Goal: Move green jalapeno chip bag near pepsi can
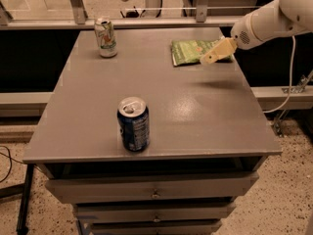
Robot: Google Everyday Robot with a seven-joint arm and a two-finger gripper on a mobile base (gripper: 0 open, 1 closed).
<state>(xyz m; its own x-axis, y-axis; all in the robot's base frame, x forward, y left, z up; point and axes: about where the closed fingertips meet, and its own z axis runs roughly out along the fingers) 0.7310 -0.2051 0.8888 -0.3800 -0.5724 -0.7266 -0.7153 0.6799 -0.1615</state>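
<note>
The green jalapeno chip bag (190,51) lies flat at the far right of the grey table top (195,111). The pepsi can (133,124) stands upright near the table's front edge, left of centre, far from the bag. My gripper (215,54) comes in from the right on a white arm and hangs over the bag's right end, just above it.
A white-and-green can (105,37) stands at the far left corner. A metal rail (161,9) runs behind the table. Drawers (156,192) sit under the top. A cable (288,77) hangs at the right.
</note>
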